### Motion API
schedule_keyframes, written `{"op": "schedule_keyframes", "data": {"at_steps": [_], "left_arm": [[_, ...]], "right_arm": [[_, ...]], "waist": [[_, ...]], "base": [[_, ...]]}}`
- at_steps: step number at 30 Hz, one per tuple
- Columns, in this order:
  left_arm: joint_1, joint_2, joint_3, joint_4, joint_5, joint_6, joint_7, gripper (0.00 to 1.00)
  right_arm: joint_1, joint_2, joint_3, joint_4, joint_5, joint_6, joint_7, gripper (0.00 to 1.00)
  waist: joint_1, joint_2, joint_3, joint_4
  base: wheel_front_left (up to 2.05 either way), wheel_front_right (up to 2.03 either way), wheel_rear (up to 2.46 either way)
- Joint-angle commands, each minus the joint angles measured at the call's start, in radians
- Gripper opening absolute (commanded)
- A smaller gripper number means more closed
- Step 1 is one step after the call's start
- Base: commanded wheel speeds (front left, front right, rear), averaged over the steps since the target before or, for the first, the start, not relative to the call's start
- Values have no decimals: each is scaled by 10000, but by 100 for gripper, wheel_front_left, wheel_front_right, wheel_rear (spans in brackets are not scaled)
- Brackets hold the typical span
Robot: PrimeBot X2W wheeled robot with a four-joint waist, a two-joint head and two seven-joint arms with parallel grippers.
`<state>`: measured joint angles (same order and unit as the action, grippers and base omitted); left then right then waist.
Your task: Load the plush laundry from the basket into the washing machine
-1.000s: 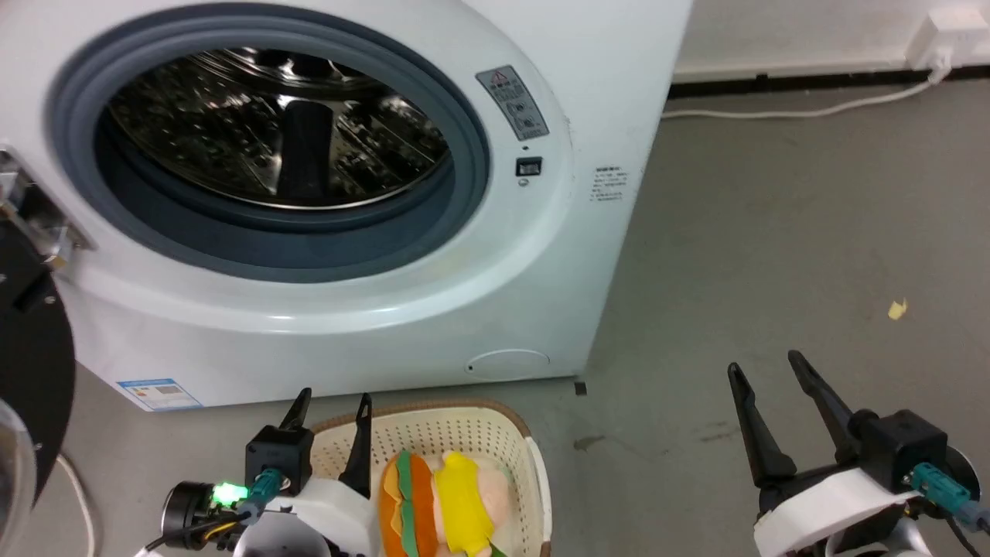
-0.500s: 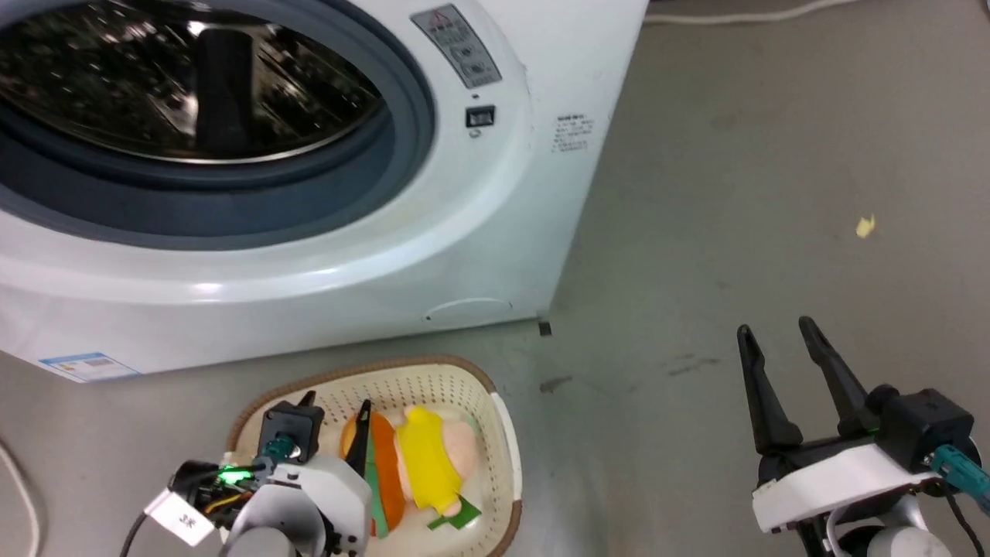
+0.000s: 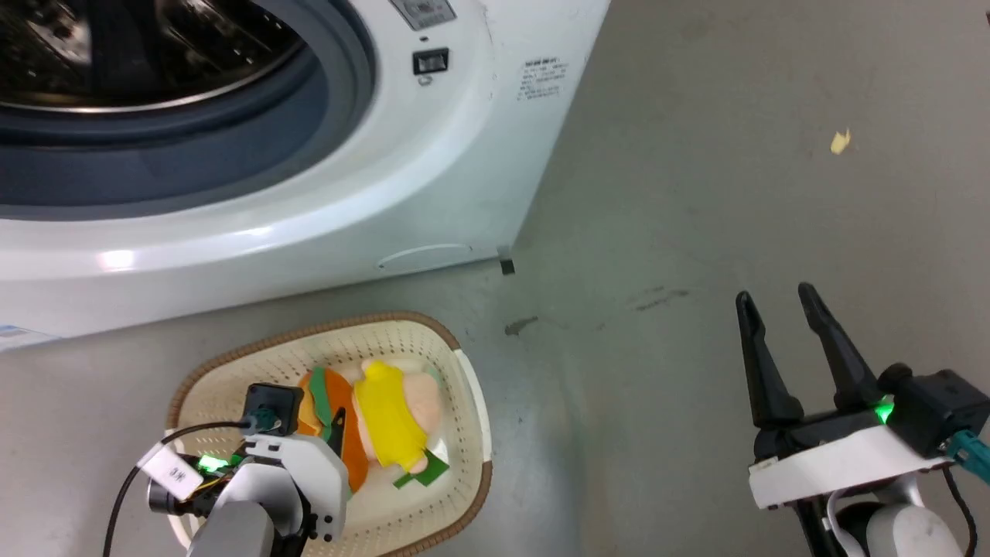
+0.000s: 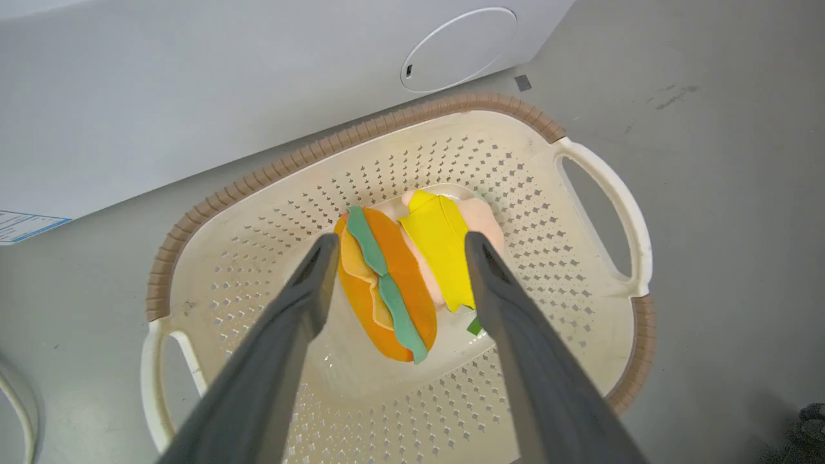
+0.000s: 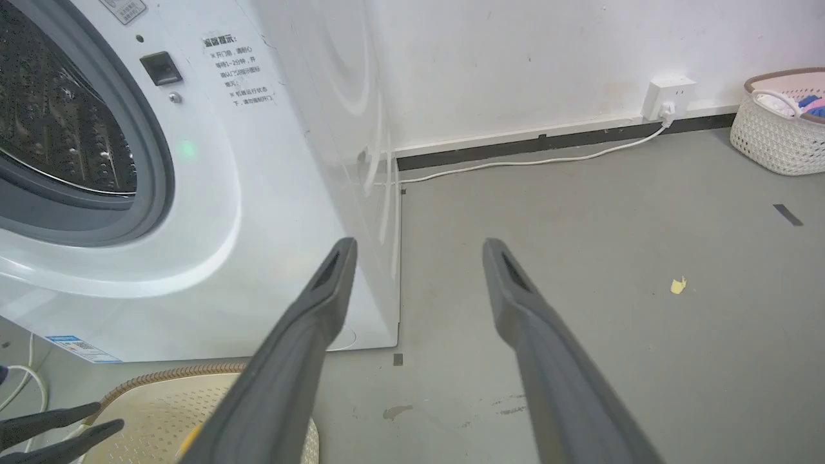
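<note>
- Left wrist view: my left end effector (image 4: pixel 399 240) hangs over the basket (image 4: pixel 387 122), fingers wide apart and holding nothing. The stuffed toy (image 4: pixel 387 283) lies in the middle of the basket's floor. My fingers stand either side of it, one by the orange edge, the other by the yellow and pink part. I cannot tell whether the tips touch it. The washing machine (image 4: pixel 193 96) stands just behind the basket's far rim.
- The step in hand, as I judge it, is the pick-up. I should go straight down with the toy centred between the fingers and close across its plump body, not on the thin green strip. I should stop short of the basket's floor so that no tip snags a hole. The toy looks soft and will likely squash, so it needs a firm close.
- Head view: my right end effector (image 3: pixel 775 292) is well apart from the basket, to its right over the bare floor (image 3: pixel 696 155). Its fingers are apart and empty, and it is out of the lifting path.
- Right wrist view: beyond the basket the machine's drum (image 5: pixel 58 129) stands open. Once I have a grip, I should lift clear of the basket's rim before swinging toward the drum.
</note>
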<state>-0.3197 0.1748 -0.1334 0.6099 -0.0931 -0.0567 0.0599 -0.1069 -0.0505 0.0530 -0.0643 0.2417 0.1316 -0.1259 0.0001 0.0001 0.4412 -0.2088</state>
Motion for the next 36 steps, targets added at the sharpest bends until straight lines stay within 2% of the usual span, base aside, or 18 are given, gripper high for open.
{"op": "schedule_keyframes", "data": {"at_steps": [1, 11, 19, 26, 36], "left_arm": [[-237, 60, -74, 206, -54, -80, 54, 100], [-1168, 465, -366, 1142, -350, -190, 331, 100], [-2055, 753, -672, 1905, -367, 195, 569, 100], [-2709, 916, -888, 2739, -567, 133, 1217, 100], [-3759, 1281, -1003, 3761, -944, 531, 1609, 100]], "right_arm": [[-229, 2, 40, -73, 120, -5, -95, 100], [-487, 2, 239, -236, 522, -6, -302, 100], [-672, 2, 290, -345, 854, -6, -469, 100], [-924, 2, 530, -463, 1171, -7, -615, 100], [-1159, 3, 791, -716, 1567, -7, -823, 100]], "waist": [[-1, -1, 162, -99], [-1, -1, 1123, -485], [-1, -1, 1977, -709], [-1, -1, 2652, -861], [-1, -1, 3606, -1098]], "base": [[0, 0, 0], [0, 0, 0], [0, 0, 0], [0, 0, 0], [0, 0, 0]]}}
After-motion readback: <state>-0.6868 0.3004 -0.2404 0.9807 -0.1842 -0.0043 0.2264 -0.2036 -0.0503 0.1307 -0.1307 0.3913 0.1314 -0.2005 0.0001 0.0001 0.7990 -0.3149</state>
